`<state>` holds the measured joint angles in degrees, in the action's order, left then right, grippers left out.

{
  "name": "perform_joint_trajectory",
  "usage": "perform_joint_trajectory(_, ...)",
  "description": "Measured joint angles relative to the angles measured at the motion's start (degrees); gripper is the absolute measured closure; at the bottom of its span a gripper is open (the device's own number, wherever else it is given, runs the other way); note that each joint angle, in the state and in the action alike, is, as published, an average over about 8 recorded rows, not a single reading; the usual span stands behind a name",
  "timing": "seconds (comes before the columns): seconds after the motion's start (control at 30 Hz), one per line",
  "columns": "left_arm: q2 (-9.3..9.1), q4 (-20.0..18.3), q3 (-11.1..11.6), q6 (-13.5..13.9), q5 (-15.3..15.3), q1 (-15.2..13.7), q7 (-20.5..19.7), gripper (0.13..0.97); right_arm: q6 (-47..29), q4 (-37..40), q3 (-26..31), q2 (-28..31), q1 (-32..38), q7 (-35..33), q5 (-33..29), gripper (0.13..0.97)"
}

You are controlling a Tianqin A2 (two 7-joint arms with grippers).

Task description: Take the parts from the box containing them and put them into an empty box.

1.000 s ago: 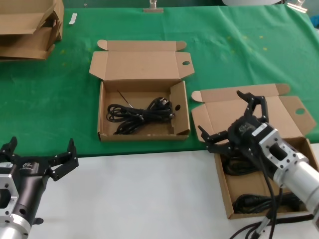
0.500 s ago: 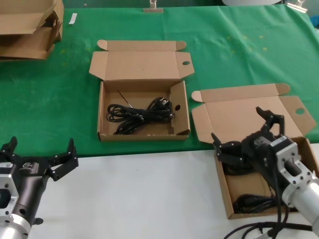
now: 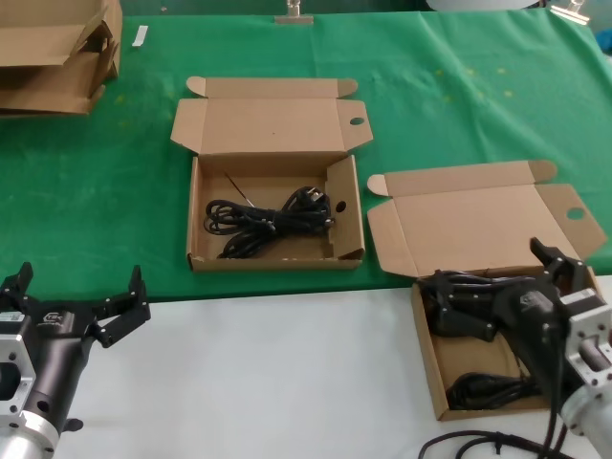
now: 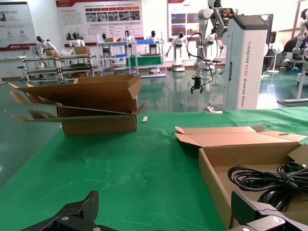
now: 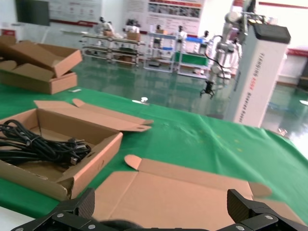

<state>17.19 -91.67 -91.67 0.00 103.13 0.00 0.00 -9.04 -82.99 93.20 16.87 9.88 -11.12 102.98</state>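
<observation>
Head view, with the table centre as the clock hub. The right gripper (image 3: pixel 497 292) sits at about 4 o'clock, low over the far end of the source box (image 3: pixel 427 363), a shallow brown cardboard box whose flap lid lies folded back toward 12 o'clock with a round hole (image 3: pixel 575 213) near its right corner. Its fingers are spread apart and hold nothing; the left finger (image 3: pixel 449 296) lies just above a black power cable bundle (image 3: pixel 459 323) at the box's far end. A second cable bundle (image 3: pixel 492 387) lies nearer the front wall of the same box.

At about 12 o'clock stands the partitioned box (image 3: pixel 277 220), lid open, with a cardboard partition wall pierced by a round hole (image 3: pixel 339 207) at its right side. One looped black power cable (image 3: pixel 268 220) lies inside it, left of the partition.

The left gripper (image 3: pixel 72 306) waits at 8 o'clock over the white table edge (image 3: pixel 287 373), fingers apart and empty. A stack of open cardboard boxes stands at 10 o'clock on the green cloth (image 3: pixel 459 105).
</observation>
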Motion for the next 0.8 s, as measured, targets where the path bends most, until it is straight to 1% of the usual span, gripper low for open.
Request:
perform_joint_trajectory(0.47,0.0,0.0,0.0,0.0,0.0,0.0,0.0,0.132,6.9,-6.62,-1.17,0.24,-7.54,8.49,0.12,0.129)
perform_joint_trajectory(0.8,0.0,0.0,0.0,0.0,0.0,0.0,0.0,0.132,7.73,-7.42,-1.31,0.27,-8.44,9.51,0.13,0.129)
